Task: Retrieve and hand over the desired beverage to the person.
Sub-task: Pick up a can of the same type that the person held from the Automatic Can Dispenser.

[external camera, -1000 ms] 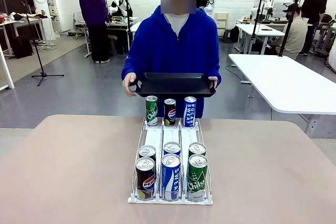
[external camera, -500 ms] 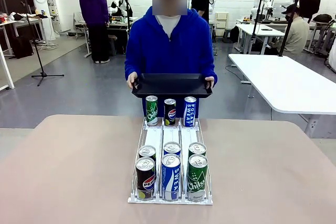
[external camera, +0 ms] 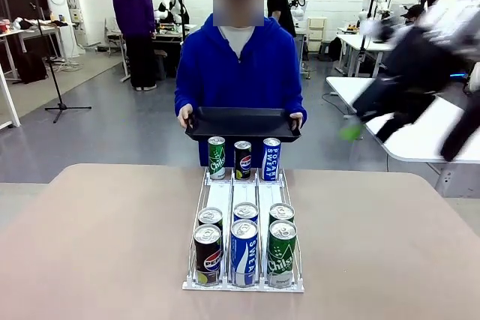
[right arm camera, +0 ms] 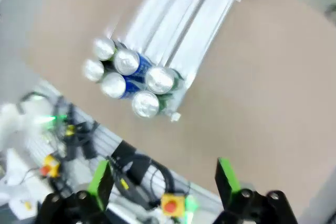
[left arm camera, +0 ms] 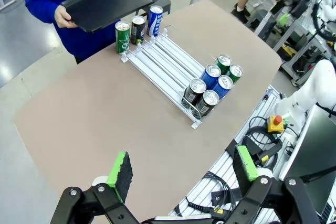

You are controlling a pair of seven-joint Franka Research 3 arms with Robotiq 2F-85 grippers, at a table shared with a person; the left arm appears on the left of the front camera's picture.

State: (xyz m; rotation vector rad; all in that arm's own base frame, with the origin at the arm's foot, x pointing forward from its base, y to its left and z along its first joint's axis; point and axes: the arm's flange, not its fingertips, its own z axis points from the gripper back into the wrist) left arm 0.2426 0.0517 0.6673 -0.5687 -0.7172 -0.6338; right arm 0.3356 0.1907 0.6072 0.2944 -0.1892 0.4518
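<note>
Right arm (external camera: pixel 420 65) blurred, raised; right hand (right arm camera: pixel 164 178) wide, empty, above blurred cans (right arm camera: pixel 127 62); left hand (left arm camera: pixel 182 165) wide, empty, high over tabletop (left arm camera: pixel 105 108) edge.

white-and-black right arm (external camera: pixel 412 65): blurred | silver-topped drink cans (right arm camera: pixel 126 62): blurred, labels unreadable | white wire can rack (right arm camera: pixel 178 19): cut by top edge

Tan surface (external camera: pixel 390 245) noted in the foreground. Off its far right corner, a white table (external camera: pixel 409 151) is seen. Off its far left, a person in a purple hoodie (external camera: pixel 133 13) and a black tripod stand (external camera: pixel 61 108) are recorded.
</note>
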